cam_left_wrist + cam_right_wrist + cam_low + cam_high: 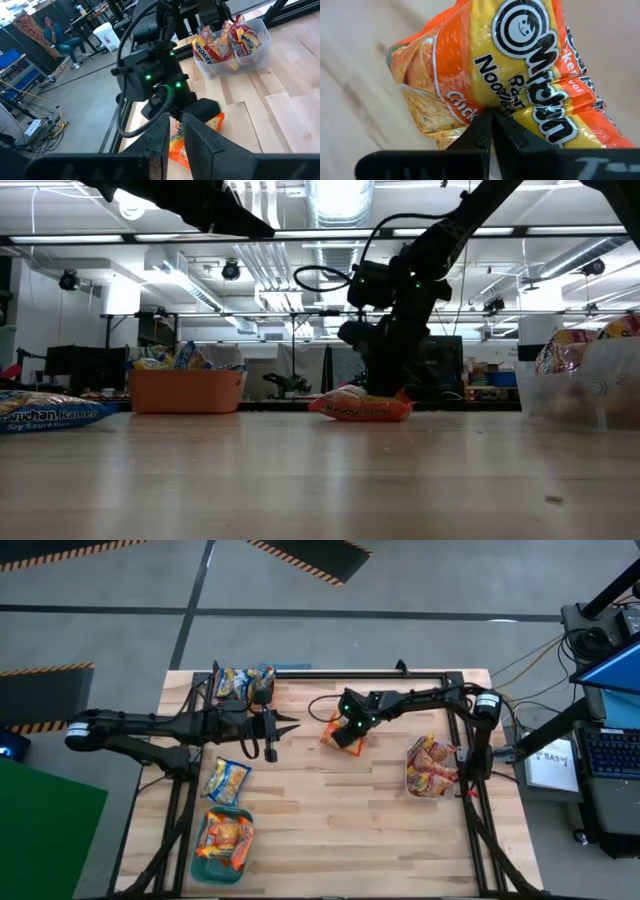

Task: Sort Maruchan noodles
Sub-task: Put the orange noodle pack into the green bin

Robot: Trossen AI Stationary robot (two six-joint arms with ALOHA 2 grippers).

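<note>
Pinching orange packet [520, 80], right gripper [492, 131] shows label.

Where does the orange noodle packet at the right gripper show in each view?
High view: orange packet at table centre, under the right gripper.
Low view: lying mid-picture on the tabletop.
Left wrist view: beyond the left gripper, partly hidden by the right gripper.
Right wrist view: fills the frame.
Shared landmark: the right gripper, shut on it.
</note>
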